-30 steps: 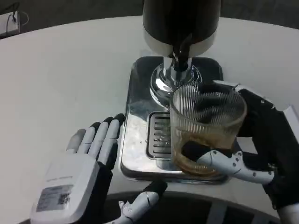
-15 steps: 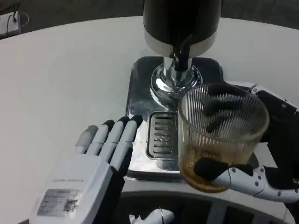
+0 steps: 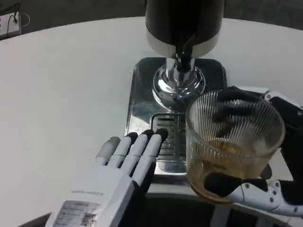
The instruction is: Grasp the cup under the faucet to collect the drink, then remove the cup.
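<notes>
The right robot hand [image 3: 265,156] is wrapped around a clear ribbed glass cup [image 3: 232,142], its dark fingers [image 3: 236,101] seen through the far wall of the glass and its white-and-black thumb [image 3: 246,187] pressed across the near side low down. The cup is held upright near the lower right of the head view, in front of and to the right of the spout, overlapping the front right part of the tray; a shallow layer of amber drink [image 3: 222,158] sits in its bottom. Whether its base touches the tray cannot be told. The left robot hand [image 3: 118,175] holds nothing: its fingers [image 3: 137,149] lie straight and close side by side, their dark tips reaching over the front left edge of the tray and up to the grille, while its white back carries a label with small print and a code. Beyond both hands stands a shiny, square stainless steel drip tray [image 3: 142,94] with a slotted grille [image 3: 168,130] at its front. From the tray rises the polished chrome base [image 3: 179,85] of a drink dispenser, whose black cylindrical body [image 3: 182,19] with a silver band has a small dark faucet [image 3: 184,54] hanging below it. All of this rests on a white tabletop [image 3: 66,94], and at the far left edge lies a white power strip [image 3: 9,23] with a cable.
</notes>
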Robot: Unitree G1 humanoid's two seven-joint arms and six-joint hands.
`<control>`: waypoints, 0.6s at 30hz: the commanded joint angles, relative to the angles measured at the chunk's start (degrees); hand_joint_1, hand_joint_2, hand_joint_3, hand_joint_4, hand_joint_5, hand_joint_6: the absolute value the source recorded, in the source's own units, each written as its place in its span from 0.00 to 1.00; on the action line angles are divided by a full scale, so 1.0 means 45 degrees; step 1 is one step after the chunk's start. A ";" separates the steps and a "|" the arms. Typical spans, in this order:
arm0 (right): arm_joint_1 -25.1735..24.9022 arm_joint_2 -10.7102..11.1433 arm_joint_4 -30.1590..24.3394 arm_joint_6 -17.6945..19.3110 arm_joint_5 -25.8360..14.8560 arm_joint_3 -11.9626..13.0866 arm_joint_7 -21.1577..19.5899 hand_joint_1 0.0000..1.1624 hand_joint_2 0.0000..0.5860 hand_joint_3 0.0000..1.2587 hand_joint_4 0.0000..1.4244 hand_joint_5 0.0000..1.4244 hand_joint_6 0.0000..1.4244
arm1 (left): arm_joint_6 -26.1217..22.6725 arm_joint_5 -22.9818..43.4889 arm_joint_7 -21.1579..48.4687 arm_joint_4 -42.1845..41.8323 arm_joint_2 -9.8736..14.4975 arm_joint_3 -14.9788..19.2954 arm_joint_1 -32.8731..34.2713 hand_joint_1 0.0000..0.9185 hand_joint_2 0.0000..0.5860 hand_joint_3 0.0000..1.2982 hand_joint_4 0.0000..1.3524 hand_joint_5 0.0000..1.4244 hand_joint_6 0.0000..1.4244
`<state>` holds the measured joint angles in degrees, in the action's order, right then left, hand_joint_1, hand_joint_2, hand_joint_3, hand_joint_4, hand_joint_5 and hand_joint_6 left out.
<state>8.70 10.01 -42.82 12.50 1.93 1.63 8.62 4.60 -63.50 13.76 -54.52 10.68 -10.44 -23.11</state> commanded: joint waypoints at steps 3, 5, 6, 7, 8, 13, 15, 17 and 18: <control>0.0080 0.0228 -0.0339 0.1057 -0.0137 0.0152 0.0222 1.00 0.26 0.63 0.69 0.82 1.00 | 0.0216 -0.0271 0.0310 -0.0230 -0.0290 -0.0025 -0.0079 0.00 0.20 0.00 0.00 0.00 0.00; 0.0118 0.0298 -0.0362 0.1219 -0.0116 0.0171 0.0266 1.00 0.26 0.62 0.69 0.82 1.00 | 0.0242 -0.0300 0.0343 -0.0233 -0.0346 -0.0016 -0.0036 0.00 0.19 0.00 0.00 0.00 0.00; 0.0122 0.0340 -0.0358 0.1349 -0.0065 0.0162 0.0296 1.00 0.26 0.62 0.69 0.82 1.00 | 0.0251 -0.0330 0.0359 -0.0231 -0.0376 -0.0015 -0.0008 0.00 0.19 0.00 0.00 0.00 0.00; 0.0123 0.0368 -0.0348 0.1446 -0.0027 0.0154 0.0315 1.00 0.26 0.62 0.69 0.82 1.00 | 0.0233 -0.0368 0.0383 -0.0221 -0.0420 -0.0001 0.0050 0.00 0.19 0.00 0.00 0.00 0.00; 0.0144 0.0432 -0.0331 0.1589 0.0025 0.0116 0.0376 1.00 0.26 0.62 0.69 0.82 1.00 | 0.0223 -0.0393 0.0404 -0.0212 -0.0460 0.0012 0.0090 0.00 0.19 0.00 0.00 0.00 0.00; 0.0320 0.0599 -0.0188 0.2214 0.0210 -0.0033 0.0604 1.00 0.26 0.62 0.69 0.82 1.00 | 0.0207 -0.0444 0.0425 -0.0190 -0.0602 0.0092 0.0195 0.00 0.18 0.00 0.00 0.00 0.00; 0.0354 0.0613 -0.0145 0.2439 0.0300 -0.0087 0.0650 1.00 0.26 0.62 0.69 0.82 1.00 | 0.0221 -0.0466 0.0397 -0.0176 -0.0648 0.0099 0.0174 0.00 0.19 0.00 0.00 0.00 0.00; 0.0347 0.0621 -0.0128 0.2561 0.0359 -0.0113 0.0654 1.00 0.26 0.62 0.69 0.82 1.00 | 0.0227 -0.0456 0.0351 -0.0157 -0.0685 0.0121 0.0142 0.00 0.19 0.00 0.00 0.00 0.00; 0.0339 0.0626 -0.0125 0.2588 0.0397 -0.0119 0.0654 1.00 0.26 0.62 0.69 0.82 1.00 | 0.0229 -0.0449 0.0338 -0.0150 -0.0697 0.0133 0.0133 0.00 0.19 0.00 0.00 0.00 0.00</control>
<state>10.31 12.89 -42.80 21.29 3.67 1.43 11.62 5.12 -65.51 15.09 -54.95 7.82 -10.07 -22.01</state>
